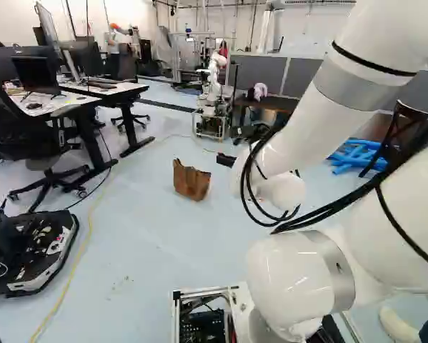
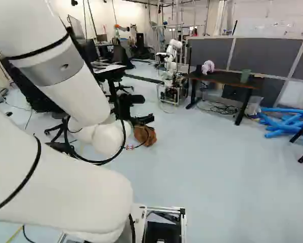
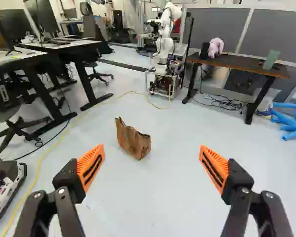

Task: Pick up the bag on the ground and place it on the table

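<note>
From where I stand, this is the reaching step: nothing has been picked up, and the brown bag (image 3: 133,139) sits on the floor (image 3: 157,197), off to one side of the yellow cable (image 3: 37,174). The tool (image 3: 152,147) has its two orange-padded fingers spread wide, nothing between them, and the bag is ahead, nearer the finger on the cable's side. I'd say the arm (image 1: 306,132) needs to come forward and down, centring the bag before closing on its raised top edge; it looks soft, so it may fold or slump. After that comes the lift, and likely a drive over to the dark surface (image 3: 242,65), aiming between the pink toy (image 3: 215,47) and the green thing (image 3: 271,59) by the near corner.
</note>
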Robot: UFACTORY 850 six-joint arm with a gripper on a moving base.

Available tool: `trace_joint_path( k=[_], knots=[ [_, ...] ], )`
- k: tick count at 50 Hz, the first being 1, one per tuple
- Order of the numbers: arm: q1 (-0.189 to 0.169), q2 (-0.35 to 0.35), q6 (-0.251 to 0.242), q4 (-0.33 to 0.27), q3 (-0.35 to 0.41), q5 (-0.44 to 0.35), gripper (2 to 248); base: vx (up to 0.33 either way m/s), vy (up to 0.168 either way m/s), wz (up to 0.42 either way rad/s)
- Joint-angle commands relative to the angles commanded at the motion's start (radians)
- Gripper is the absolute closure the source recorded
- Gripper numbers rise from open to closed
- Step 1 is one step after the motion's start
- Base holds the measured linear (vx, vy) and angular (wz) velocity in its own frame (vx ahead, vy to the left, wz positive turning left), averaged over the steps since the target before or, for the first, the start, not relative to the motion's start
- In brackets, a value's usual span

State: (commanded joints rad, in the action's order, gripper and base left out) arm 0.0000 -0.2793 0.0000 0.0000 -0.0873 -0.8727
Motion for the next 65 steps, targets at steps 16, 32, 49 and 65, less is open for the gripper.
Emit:
trace_joint_path(
  k=[16, 32, 49, 65],
  knots=[
    [0.000, 0.000, 0.000, 0.000, 0.000, 0.000, 3, 0.000, 0.000, 0.000],
    [0.000, 0.000, 0.000, 0.000, 0.000, 0.000, 3, 0.002, -0.002, -0.009],
    [0.000, 0.000, 0.000, 0.000, 0.000, 0.000, 3, 0.033, -0.002, -0.003],
    [0.000, 0.000, 0.000, 0.000, 0.000, 0.000, 3, 0.112, -0.001, -0.009]
  ],
)
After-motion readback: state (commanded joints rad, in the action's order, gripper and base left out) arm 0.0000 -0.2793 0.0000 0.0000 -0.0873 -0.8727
